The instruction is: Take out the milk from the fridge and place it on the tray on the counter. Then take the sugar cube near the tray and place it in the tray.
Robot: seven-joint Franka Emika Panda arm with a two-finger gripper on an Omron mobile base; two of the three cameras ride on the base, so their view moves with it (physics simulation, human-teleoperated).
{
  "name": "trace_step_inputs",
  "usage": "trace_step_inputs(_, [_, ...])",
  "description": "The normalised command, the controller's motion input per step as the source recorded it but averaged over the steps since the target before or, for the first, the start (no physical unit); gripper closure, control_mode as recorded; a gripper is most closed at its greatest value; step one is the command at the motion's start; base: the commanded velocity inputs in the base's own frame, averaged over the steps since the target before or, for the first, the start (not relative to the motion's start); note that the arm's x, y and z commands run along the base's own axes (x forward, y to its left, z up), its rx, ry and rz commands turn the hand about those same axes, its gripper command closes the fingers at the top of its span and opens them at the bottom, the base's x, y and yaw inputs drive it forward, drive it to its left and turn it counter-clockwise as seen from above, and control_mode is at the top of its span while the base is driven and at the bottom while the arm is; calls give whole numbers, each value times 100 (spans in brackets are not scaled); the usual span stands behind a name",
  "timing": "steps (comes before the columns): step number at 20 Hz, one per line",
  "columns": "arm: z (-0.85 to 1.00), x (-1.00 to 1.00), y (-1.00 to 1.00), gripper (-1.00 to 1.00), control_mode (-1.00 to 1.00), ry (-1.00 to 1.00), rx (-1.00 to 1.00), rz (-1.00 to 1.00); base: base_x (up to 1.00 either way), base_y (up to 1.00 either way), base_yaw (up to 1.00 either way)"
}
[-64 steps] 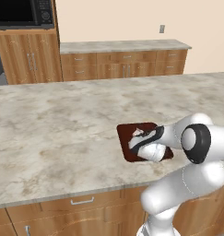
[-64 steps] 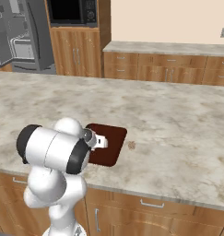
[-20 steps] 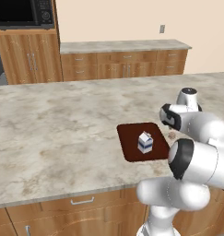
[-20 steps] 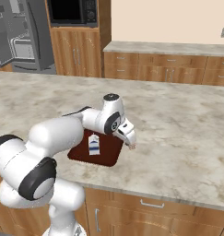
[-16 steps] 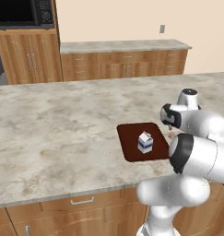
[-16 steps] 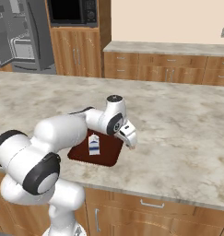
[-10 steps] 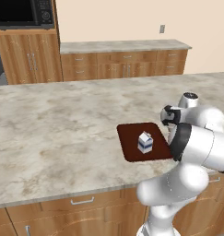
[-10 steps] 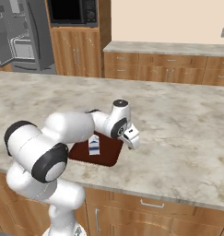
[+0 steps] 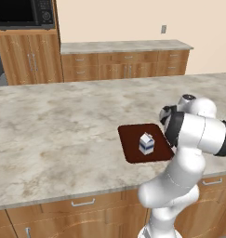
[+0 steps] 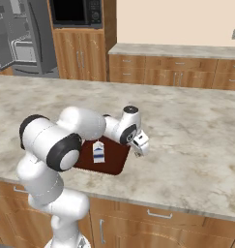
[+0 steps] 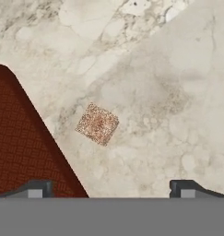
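Observation:
The milk (image 9: 146,143) stands upright in the dark reddish-brown tray (image 9: 132,139) on the marbled counter (image 9: 58,125); it is free of the gripper. From the right base, the milk (image 10: 98,151) and the tray (image 10: 116,162) sit left of my gripper (image 10: 139,151), which points down at the counter just past the tray's right edge. In the hand view a speckled brown sugar cube (image 11: 97,123) lies on the stone beside the tray's corner (image 11: 16,152). The gripper (image 11: 111,190) is open, its fingertips (image 11: 37,188) set wide apart, with the cube ahead between their lines.
The grey fridge (image 10: 17,36) stands far left at the back with its door open. A black microwave (image 9: 21,11) sits over wooden cabinets, and a narrower wall counter (image 9: 123,46) runs behind. The counter (image 10: 196,131) stretches wide to the right of the tray.
The gripper has left the milk standing in the tray and swung off to the tray's right side. Over the last second the hand has turned downward and sunk toward the counter.

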Motion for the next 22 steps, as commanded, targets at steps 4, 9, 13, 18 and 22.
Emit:
trace_step_inputs(4, [-27,22,-19,-100,-100,0,1,-1,0,0,0])
trace_step_inputs(9, [-24,28,-1,-100,-100,0,0,-7,0,0,0])
trace_step_inputs(13, [-31,19,0,-100,-100,2,0,-16,0,0,0])
trace_step_inputs(18, [-19,14,0,-100,-100,0,0,-17,0,0,0])
trace_step_inputs(22, [-22,14,-1,-100,-100,0,1,-14,0,0,0])
